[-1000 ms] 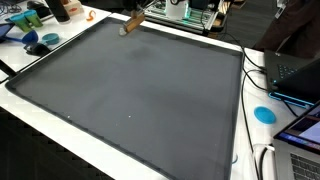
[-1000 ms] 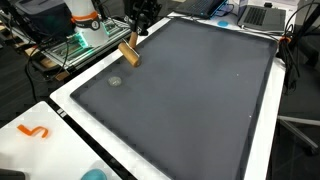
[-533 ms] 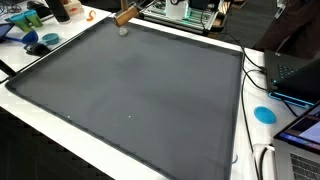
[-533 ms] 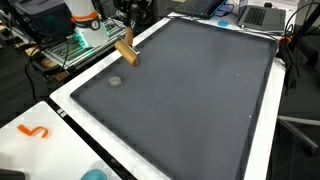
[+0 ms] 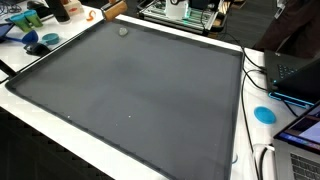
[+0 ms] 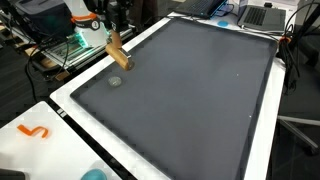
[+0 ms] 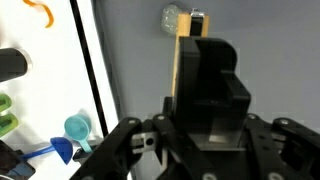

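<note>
Wooden mallet-like tool gripped by its handle between closed claw fingers of gripper, head crosswise below it. Tool seen above near edge of grey mat, apparently clear of surface. Small pale round obj lies on mat close by; in wrist view obj sits just left of tool tip. Step judged: carry phase, tool airborne. Next move calls for controlled descent, round obj avoided, claw opened only on contact.

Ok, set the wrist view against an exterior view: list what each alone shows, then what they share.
Only the wrist view: green pieces at its left edge. Only the exterior view: a laptop past the far end of the grey mat. Both: the gripper shut on the wooden tool, the small clear object near it, and that mat.
</note>
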You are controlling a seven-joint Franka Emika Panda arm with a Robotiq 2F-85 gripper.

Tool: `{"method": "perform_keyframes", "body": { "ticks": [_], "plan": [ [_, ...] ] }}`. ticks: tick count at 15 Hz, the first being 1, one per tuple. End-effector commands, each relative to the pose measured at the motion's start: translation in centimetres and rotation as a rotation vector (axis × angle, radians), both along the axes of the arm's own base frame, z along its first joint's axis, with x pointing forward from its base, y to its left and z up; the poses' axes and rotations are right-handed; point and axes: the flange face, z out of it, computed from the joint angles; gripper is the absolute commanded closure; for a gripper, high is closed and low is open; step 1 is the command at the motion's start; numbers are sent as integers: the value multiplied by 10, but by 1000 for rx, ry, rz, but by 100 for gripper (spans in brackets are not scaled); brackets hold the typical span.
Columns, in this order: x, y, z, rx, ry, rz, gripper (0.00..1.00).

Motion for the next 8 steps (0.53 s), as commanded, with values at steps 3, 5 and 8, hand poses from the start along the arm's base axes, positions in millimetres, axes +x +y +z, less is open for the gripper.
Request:
{"method": "perform_keyframes", "body": {
  "ticks": [3, 5, 8],
  "plan": [
    [-18, -52, 2, 121, -54, 63, 75],
    [-23, -71, 0, 154, -74, 87, 75],
    [-33, -97, -5, 199, -111, 127, 75]
  ]
}}
